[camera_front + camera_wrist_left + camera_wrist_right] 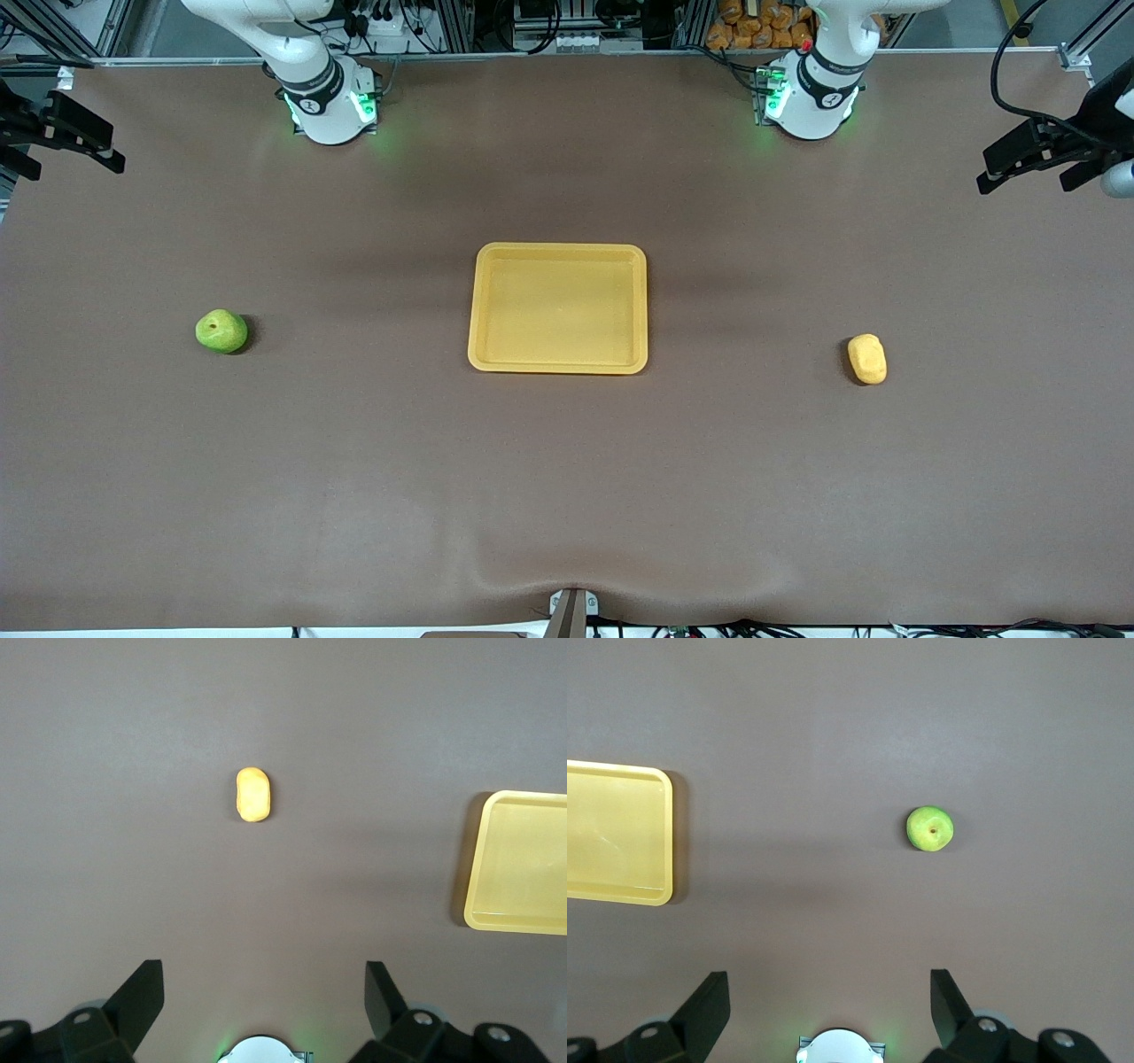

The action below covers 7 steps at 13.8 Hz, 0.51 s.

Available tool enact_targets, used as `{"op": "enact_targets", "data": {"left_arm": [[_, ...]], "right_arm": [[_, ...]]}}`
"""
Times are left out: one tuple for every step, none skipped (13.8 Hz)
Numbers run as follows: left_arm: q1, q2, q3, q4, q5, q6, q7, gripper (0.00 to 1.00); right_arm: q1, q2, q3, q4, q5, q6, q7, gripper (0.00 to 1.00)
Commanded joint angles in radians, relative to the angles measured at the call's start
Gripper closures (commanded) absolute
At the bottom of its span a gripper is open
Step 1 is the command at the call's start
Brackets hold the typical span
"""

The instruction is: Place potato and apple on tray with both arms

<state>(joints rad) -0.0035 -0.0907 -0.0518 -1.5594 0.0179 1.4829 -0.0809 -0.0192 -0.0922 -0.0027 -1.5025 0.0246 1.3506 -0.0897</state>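
Observation:
The green apple (221, 331) lies on the brown table toward the right arm's end; it also shows in the right wrist view (929, 828). The yellow-orange potato (867, 358) lies toward the left arm's end and shows in the left wrist view (253, 795). The yellow tray (558, 252) sits empty at the table's middle, with an edge in each wrist view (483, 859) (660, 833). My left gripper (263, 970) is open and empty, high over the table by its base. My right gripper (829, 976) is open and empty, high by its own base. Both grippers show in the front view.
The arm bases (330, 106) (811, 102) glow green at the table edge farthest from the front camera. My black grippers jut in at both ends of the table. A small bracket (571, 611) sits at the nearest edge.

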Motion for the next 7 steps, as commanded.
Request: {"op": "enact_targets", "data": {"left_arm": [[0.002,-0.011,-0.002,0.010,-0.003,-0.018,0.010,0.00],[0.002,-0.006,-0.002,0.022,-0.003,-0.019,0.010,0.00],[0.003,-0.004,0.001,0.025,-0.003,-0.019,0.009,0.00],[0.003,-0.003,0.003,0.025,-0.003,-0.019,0.009,0.00],[0.005,-0.003,0.004,0.025,-0.004,-0.019,0.012,0.00],[0.007,-0.003,0.004,0.022,-0.006,-0.019,0.012,0.00],[0.007,-0.001,0.006,0.021,-0.006,-0.021,0.012,0.00]], "right_arm": [[-0.015,0.012,0.004,0.019,0.018,-0.004,-0.012,0.00],[-0.013,0.011,0.004,0.018,0.018,-0.004,-0.010,0.00],[-0.013,0.011,0.004,0.018,0.020,-0.004,-0.010,0.00],[-0.015,0.012,0.004,0.018,0.020,-0.004,-0.011,0.00],[-0.018,0.011,0.003,0.015,0.029,-0.004,-0.012,0.00],[-0.021,0.012,0.001,0.015,0.034,-0.005,-0.012,0.00],[-0.021,0.012,0.001,0.016,0.034,-0.005,-0.012,0.00]]}}
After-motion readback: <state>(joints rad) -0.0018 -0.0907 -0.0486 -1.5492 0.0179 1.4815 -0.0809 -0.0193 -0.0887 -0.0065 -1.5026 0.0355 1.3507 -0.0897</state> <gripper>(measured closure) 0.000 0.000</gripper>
